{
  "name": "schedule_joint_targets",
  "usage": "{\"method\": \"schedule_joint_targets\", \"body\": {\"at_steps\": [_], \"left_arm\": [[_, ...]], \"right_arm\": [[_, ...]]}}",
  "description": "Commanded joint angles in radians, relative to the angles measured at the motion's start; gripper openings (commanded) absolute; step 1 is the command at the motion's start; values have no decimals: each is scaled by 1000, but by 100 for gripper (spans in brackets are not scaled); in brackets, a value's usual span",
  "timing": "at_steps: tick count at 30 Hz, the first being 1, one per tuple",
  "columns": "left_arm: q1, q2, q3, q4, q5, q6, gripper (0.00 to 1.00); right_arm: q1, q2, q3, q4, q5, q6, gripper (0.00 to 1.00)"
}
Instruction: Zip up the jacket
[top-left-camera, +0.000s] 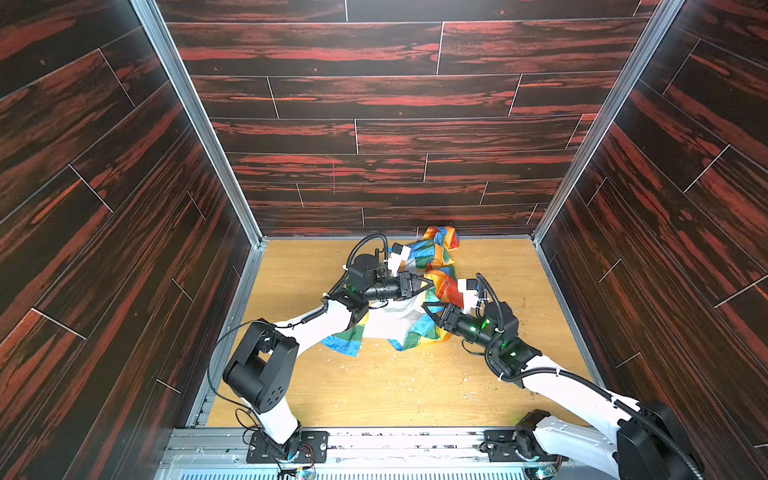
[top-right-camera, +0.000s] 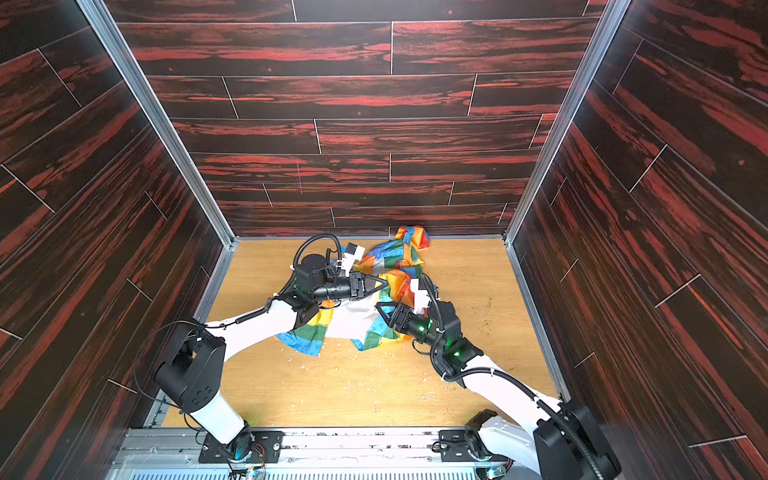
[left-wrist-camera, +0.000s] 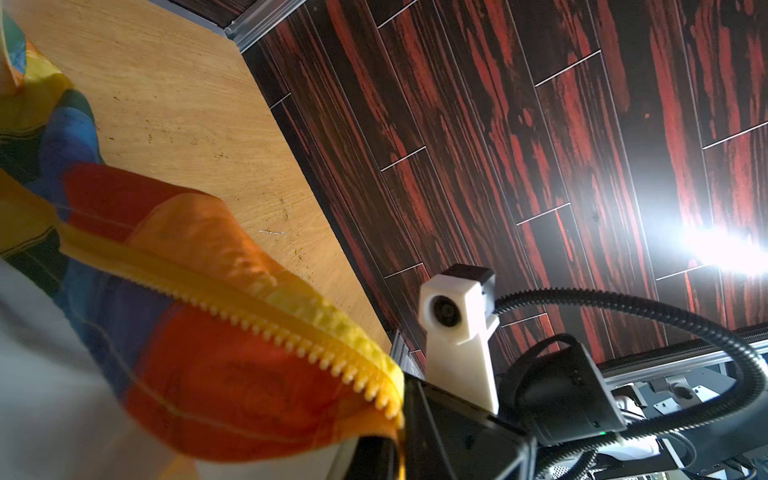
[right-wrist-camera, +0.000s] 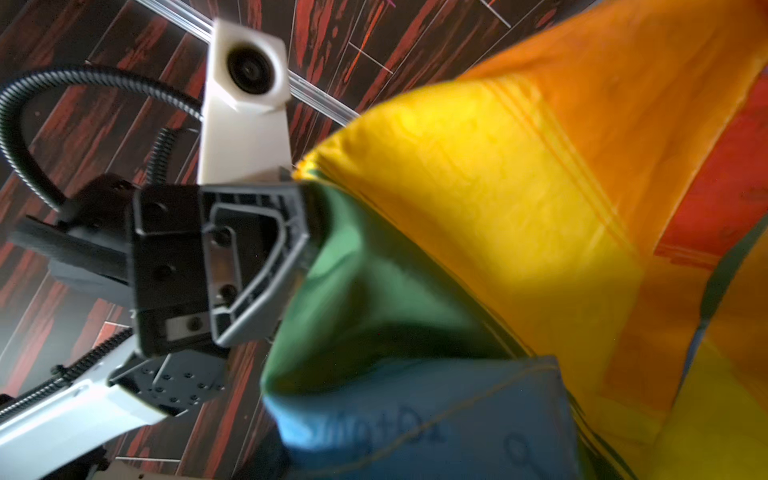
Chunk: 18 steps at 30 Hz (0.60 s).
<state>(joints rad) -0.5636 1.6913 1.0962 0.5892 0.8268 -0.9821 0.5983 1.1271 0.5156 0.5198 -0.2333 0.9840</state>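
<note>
One jacket (top-left-camera: 434, 254) on the wooden table (top-left-camera: 415, 390), in the far half and slightly right of centre in both top views.

Long axis: diagonal, from the foot of the back wall (top-left-camera: 374, 137) toward the near left. The narrow, bunched end (orange, red, blue) points at the back wall and touches its base. The wide end points toward the arm bases. It lies opened out, two coloured flaps apart with the white lining (top-left-camera: 395, 322) face-up between them. Which end is the collar: cannot tell.

Left gripper (top-left-camera: 430, 284): reaches in from the left over the middle of the garment, roughly crosswise to the long axis. Fingers are pressed together, pinching a fold of the jacket. In the right wrist view, yellow and green cloth gathers right at its tips.

Right gripper (top-left-camera: 428, 309): comes in from the right, just on the near side of the left gripper. Its tips are over the edge of the right-hand flap, where lining meets colour. Whether its fingers are spread or closed on cloth I cannot tell from either top view. Its own wrist view is about half filled with blurred fabric.

Zipper (left-wrist-camera: 291, 336): the left wrist view shows one bare row of yellow teeth on yellow tape, along an orange and red panel, unmated. The row runs up to the black housing of the right gripper.

Small pale crumbs (top-left-camera: 397, 354) are scattered on the table near the wide end.
</note>
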Motion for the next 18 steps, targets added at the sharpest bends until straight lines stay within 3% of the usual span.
{"method": "schedule_joint_targets", "body": {"at_steps": [1,8,12,18], "left_arm": [[-4,-57,38,7,9,20,0],[-3,-57,41,1,2,23,0],[-4,-53,49,2,0,19,0],[-4,-45,57,1,3,18,0]], "right_arm": [[-2,22,-9,58,-24,51,48],[-2,22,-41,95,-36,74,38],[-2,7,-57,88,-50,71,39],[-3,-44,-71,57,-8,86,65]]}}
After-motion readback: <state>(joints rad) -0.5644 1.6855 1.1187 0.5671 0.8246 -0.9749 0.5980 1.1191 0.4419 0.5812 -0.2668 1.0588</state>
